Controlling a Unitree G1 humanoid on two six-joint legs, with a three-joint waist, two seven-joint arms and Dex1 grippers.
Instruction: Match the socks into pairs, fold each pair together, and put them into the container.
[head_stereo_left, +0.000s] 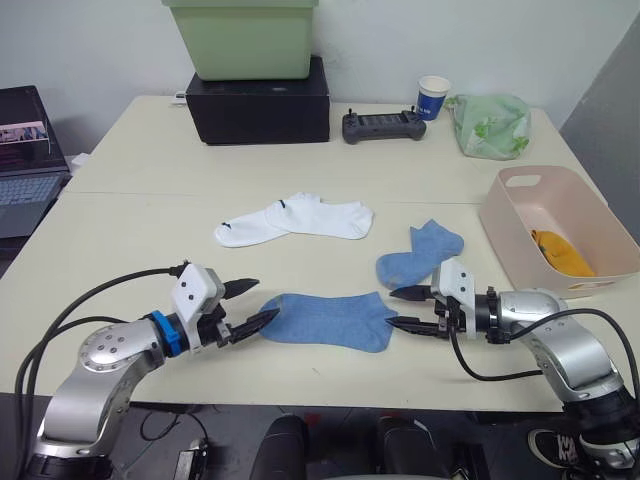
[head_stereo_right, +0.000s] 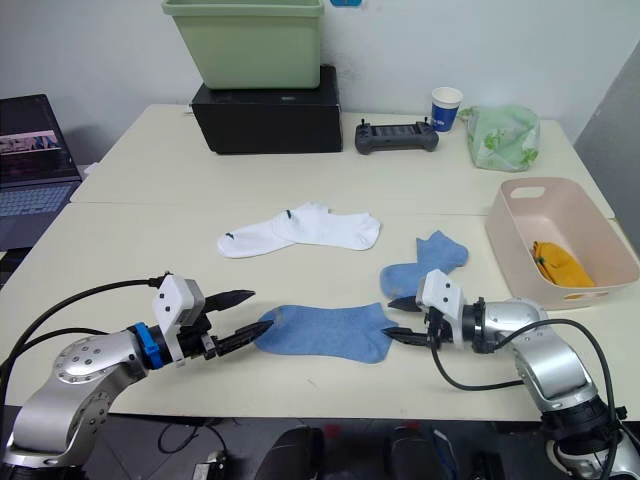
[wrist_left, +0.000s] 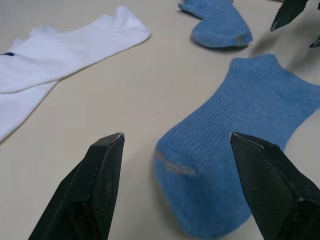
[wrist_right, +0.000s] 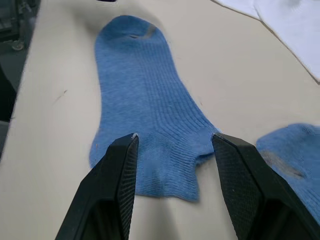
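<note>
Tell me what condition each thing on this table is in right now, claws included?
Left claw: open, at the toe of the flat blue sock.
Right claw: open, at that sock's cuff end.
Second blue sock: lying bent, untouched.
White socks: overlapping, unfolded.
Pink tub: holds orange socks.
Green bin: stacked on the black box.
Paper cup: upright.

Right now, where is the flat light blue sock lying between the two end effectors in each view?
Left eye view: flat blue sock, lower centre of the table.
Right eye view: same sock, lower centre.
Left wrist view: its toe end lies between the fingers.
Right wrist view: its cuff end lies between the fingers.
Shared landmark: white socks, just beyond it.
</note>
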